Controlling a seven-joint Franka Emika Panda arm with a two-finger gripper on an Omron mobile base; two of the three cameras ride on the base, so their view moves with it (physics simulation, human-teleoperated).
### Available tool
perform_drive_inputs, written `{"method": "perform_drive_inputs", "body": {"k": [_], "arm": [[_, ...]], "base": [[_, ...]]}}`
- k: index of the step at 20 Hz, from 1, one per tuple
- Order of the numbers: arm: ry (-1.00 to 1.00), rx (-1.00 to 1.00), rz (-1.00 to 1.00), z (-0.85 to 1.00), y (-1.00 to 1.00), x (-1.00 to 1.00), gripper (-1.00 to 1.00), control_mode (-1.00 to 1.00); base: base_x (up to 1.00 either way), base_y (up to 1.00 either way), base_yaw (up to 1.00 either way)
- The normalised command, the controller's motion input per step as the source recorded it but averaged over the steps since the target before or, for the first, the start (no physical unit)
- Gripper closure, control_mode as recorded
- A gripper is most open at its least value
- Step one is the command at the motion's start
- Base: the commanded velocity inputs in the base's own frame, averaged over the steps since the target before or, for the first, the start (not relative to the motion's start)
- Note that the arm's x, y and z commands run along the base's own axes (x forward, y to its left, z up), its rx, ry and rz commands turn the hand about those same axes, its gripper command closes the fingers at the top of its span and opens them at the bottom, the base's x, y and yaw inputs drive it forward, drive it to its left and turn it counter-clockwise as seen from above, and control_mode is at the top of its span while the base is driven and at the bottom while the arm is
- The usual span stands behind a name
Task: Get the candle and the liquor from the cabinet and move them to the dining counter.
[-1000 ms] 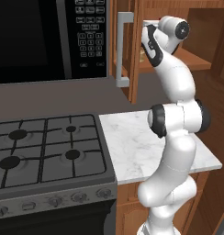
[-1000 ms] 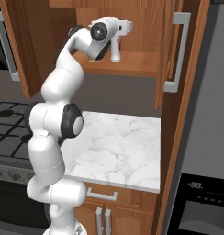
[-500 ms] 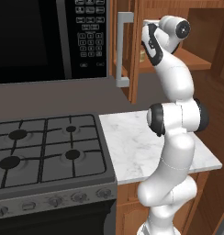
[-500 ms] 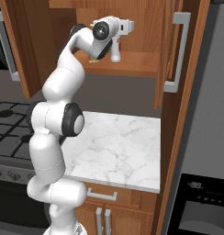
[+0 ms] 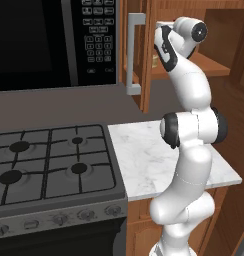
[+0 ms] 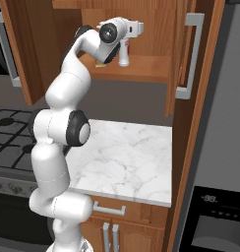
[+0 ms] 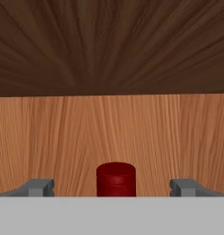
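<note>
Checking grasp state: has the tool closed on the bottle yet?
No, in the hand view the tool stands wide open, its fingertips well clear of the bottle's red cap between them.

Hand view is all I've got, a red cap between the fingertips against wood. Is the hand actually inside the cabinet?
Observer: Yes. In the right base view the hand reaches into the open cabinet, above its shelf.
Operator: What's under that cap?
Observer: The liquor, a slim white bottle upright on the shelf, below the hand.
Operator: Any sign of the candle?
Observer: A small tan thing sits on the shelf behind the arm. Probably the candle, but too hidden to be sure.
</note>
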Motion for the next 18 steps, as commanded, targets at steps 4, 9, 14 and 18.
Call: {"method": "perform_drive_inputs", "body": {"k": [4, 9, 14, 18], "arm": [[0.00, 0.00, 0.00, 0.00, 0.00, 0.00, -1.00, -1.00], [0.00, 0.00, 0.00, 0.00, 0.00, 0.00, 1.00, -1.00], [0.00, 0.00, 0.00, 0.00, 0.00, 0.00, 1.00, -1.00], [0.00, 0.00, 0.00, 0.00, 0.00, 0.00, 1.00, -1.00]], "base": [[0.00, 0.00, 0.00], [0.00, 0.00, 0.00], [0.00, 0.00, 0.00], [0.00, 0.00, 0.00]]}}
